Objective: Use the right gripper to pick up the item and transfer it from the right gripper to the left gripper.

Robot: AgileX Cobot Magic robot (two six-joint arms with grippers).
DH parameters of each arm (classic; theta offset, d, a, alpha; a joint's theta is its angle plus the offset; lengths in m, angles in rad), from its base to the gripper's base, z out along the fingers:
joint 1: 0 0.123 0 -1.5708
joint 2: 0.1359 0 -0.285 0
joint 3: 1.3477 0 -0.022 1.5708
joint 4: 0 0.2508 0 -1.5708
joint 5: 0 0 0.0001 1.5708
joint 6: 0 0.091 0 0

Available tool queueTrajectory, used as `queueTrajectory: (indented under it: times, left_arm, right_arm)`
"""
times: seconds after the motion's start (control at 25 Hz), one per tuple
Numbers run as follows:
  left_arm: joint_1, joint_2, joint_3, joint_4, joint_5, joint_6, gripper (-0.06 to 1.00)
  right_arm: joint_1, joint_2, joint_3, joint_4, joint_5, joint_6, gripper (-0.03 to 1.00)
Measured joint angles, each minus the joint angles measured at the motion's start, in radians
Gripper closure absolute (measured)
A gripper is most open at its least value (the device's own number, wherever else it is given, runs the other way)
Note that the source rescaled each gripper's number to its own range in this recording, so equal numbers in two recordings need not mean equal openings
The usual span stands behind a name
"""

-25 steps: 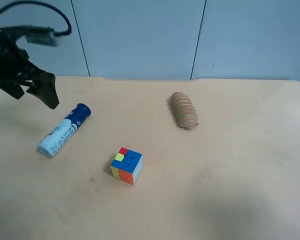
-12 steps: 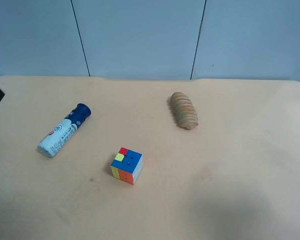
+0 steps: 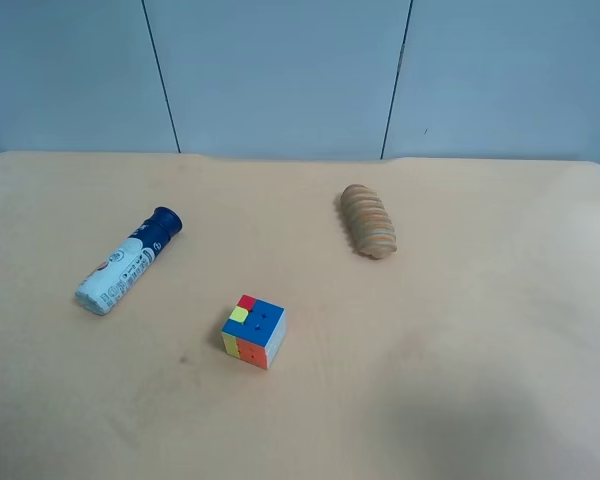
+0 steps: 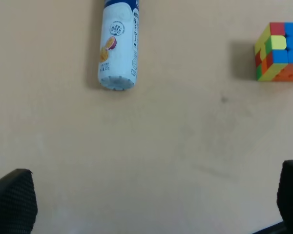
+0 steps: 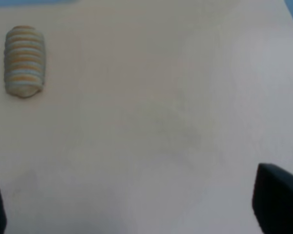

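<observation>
Slim cylindrical bottle with dark navy cap and white printed body lies on its side on the tan desk, near the exterior high view's left edge, gripped by nothing. Multicoloured puzzle cube sits mid-desk; ribbed tan wooden oval sits toward the far edge. Left gripper and right gripper: 2 fingertips each, spread wide, released, above bare desk.
</observation>
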Motion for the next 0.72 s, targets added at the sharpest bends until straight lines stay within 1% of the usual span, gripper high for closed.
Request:
queueTrajectory:
  times: [0.16, 0.32, 0.44, 0.6, 0.72]
  left_arm:
    - [0.000, -0.187, 0.070, 0.018, 0.000, -0.035, -0.05]
    - [0.000, -0.332, 0.117, 0.077, -0.002, -0.061, -0.05]
    - [0.000, -0.354, 0.133, 0.114, -0.005, -0.106, -0.06]
    - [0.000, -0.359, 0.154, 0.133, -0.032, -0.165, -0.06]
    - [0.000, -0.359, 0.164, 0.141, -0.051, -0.175, -0.06]
  right_arm:
    - [0.000, 0.000, 0.000, 0.000, 0.000, 0.000, -0.03]
    - [0.000, 0.000, 0.000, 0.000, 0.000, 0.000, -0.03]
    - [0.000, 0.000, 0.000, 0.000, 0.000, 0.000, -0.03]
    - [0.000, 0.000, 0.000, 0.000, 0.000, 0.000, -0.03]
    - [0.000, 0.000, 0.000, 0.000, 0.000, 0.000, -0.03]
